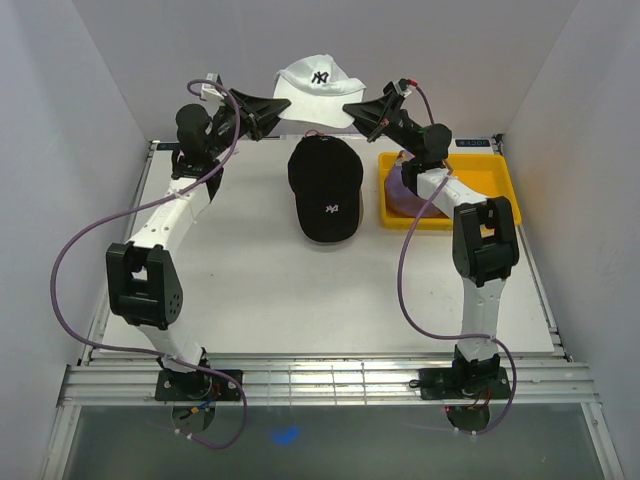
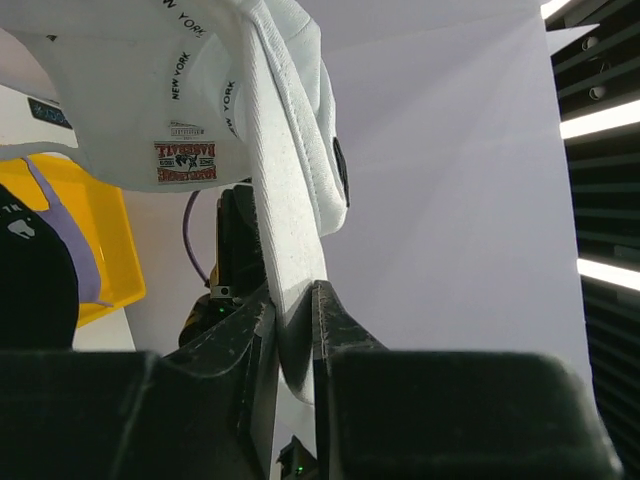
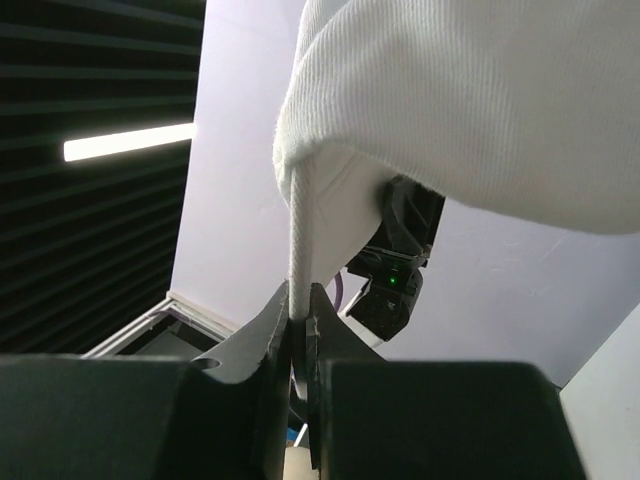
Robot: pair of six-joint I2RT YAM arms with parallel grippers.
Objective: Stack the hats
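Note:
The white cap (image 1: pixel 318 88) hangs in the air at the back, held from both sides. My left gripper (image 1: pixel 277 105) is shut on its left rim; the left wrist view shows the white fabric (image 2: pixel 290 250) pinched between the jaws. My right gripper (image 1: pixel 352 108) is shut on its right rim, with the white edge (image 3: pixel 300 270) clamped. The black cap (image 1: pixel 325 185) lies on the table below and in front of the white one, brim toward me. The purple cap (image 1: pixel 405 190) lies in the yellow tray (image 1: pixel 480 175), partly hidden by my right arm. No pink cap is visible.
White walls close in the back and sides. The yellow tray sits at the table's back right, under my right arm. A metal rail (image 1: pixel 330 385) runs along the table's near edge by the arm bases.

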